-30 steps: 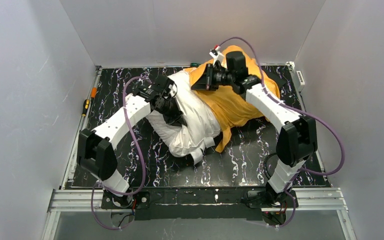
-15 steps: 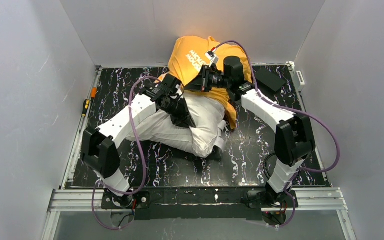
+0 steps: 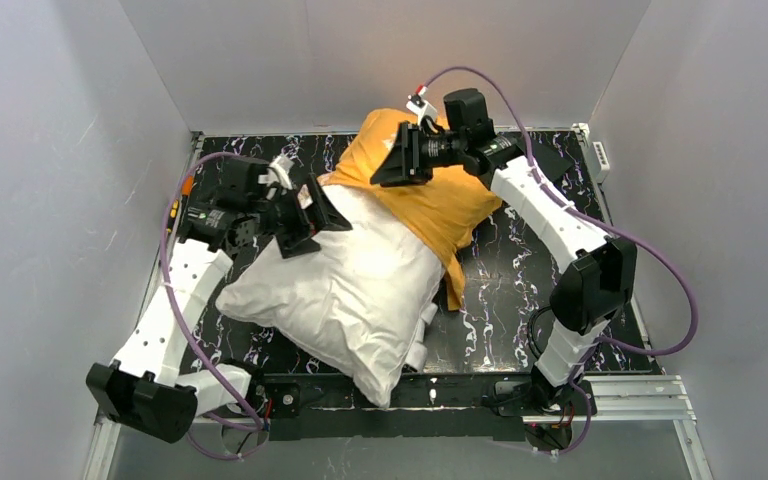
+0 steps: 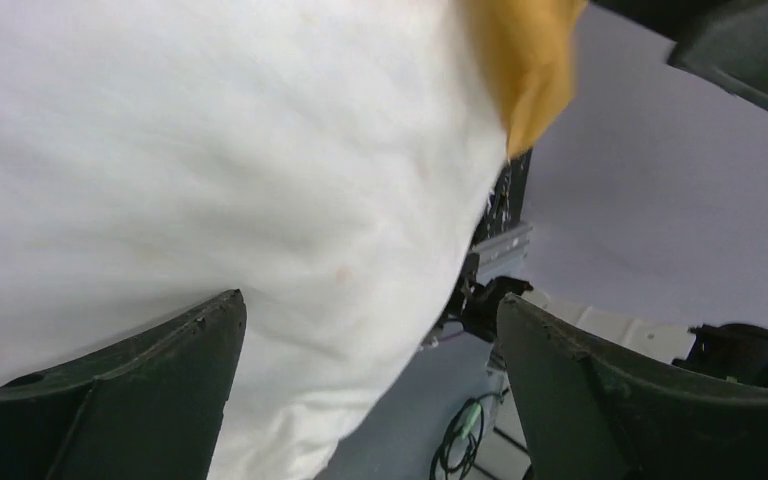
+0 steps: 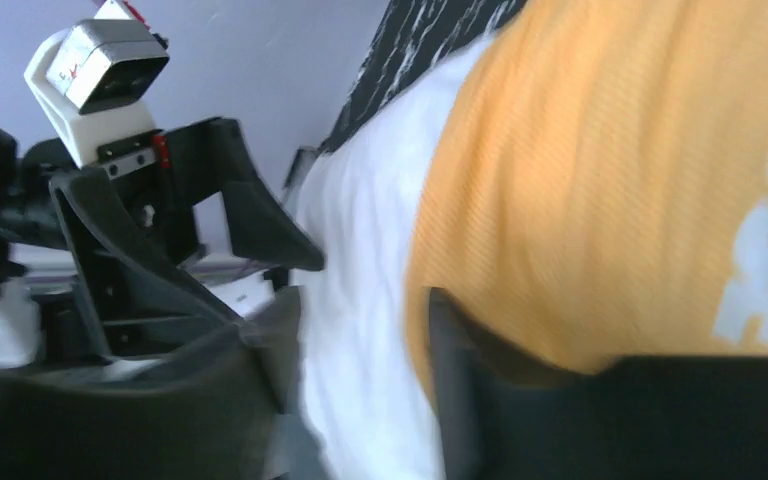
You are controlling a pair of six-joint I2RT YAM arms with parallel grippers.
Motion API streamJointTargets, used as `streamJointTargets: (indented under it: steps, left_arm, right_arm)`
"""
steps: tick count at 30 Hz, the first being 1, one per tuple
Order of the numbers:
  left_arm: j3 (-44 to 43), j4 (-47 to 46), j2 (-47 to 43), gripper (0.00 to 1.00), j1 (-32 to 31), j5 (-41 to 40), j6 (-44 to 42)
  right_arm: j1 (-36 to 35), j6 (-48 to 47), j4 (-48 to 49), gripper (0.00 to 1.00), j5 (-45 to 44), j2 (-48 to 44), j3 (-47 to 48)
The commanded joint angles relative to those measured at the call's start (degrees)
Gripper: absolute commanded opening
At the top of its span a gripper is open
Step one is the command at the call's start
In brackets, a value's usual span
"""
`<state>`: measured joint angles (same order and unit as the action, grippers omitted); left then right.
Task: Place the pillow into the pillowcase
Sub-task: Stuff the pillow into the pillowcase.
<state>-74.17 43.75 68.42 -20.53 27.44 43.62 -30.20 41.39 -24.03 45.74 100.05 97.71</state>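
Note:
The plump off-white pillow (image 3: 345, 290) lies across the middle of the table, its near corner over the front rail. Its far end sits inside the orange pillowcase (image 3: 440, 200), which is bunched at the back. My left gripper (image 3: 308, 213) stands open at the pillow's far-left edge. In the left wrist view, the left gripper (image 4: 370, 320) has its jaws wide apart, with the pillow (image 4: 210, 170) bulging between them and an orange pillowcase (image 4: 525, 60) corner above. My right gripper (image 3: 397, 162) hovers over the pillowcase's mouth. In the blurred right wrist view, the right gripper (image 5: 360, 360) is open astride the pillow (image 5: 360, 260) and the pillowcase (image 5: 600, 180) hem.
A screwdriver with an orange handle (image 3: 173, 210) lies at the table's left edge. A white power strip (image 3: 601, 155) sits at the back right, and a flat black object (image 3: 560, 150) lies behind the right arm. White walls (image 3: 60, 150) close in three sides.
Both grippers have opened and let go. The pillow has dropped and spread toward the front rail, the lifted pillowcase has sunk to the back, and the left arm has swung out left.

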Motion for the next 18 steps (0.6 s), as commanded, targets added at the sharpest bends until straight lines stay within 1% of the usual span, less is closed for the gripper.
streamJointTargets:
  steps: [1,4,9,11,13,15,18]
  left_arm:
    - [1.43,8.69,-1.37,0.97,7.69,-3.23,-5.89]
    - [1.79,14.48,0.45,0.98,11.63,-5.63,-8.3]
    - [4.8,21.0,2.6,0.98,16.25,-10.66,-10.85]
    - [6.97,21.01,2.3,0.94,17.18,-11.72,-11.67]
    - [9.27,19.38,2.17,0.82,17.27,-10.65,-12.03]
    - [11.57,16.46,2.22,0.6,17.28,-7.42,-11.17]
    - [15.16,12.16,2.26,0.36,17.23,-2.94,-8.86]
  right_arm:
    - [-2.07,-23.7,-5.8,0.72,-15.0,1.86,10.26]
    - [-3.59,-26.71,-5.47,0.81,-17.47,4.6,13.57]
    - [-8.68,-32.51,-9.89,0.89,-23.84,10.85,22.33]
    - [-10.88,-33.94,-11.97,0.91,-26.83,13.8,25.78]
    - [-12.22,-34.56,-15.04,0.91,-29.77,17.55,30.03]
    - [-12.92,-35.19,-19.43,0.91,-33.09,21.8,35.51]
    - [-13.09,-35.41,-22.33,0.9,-36.82,25.41,38.64]
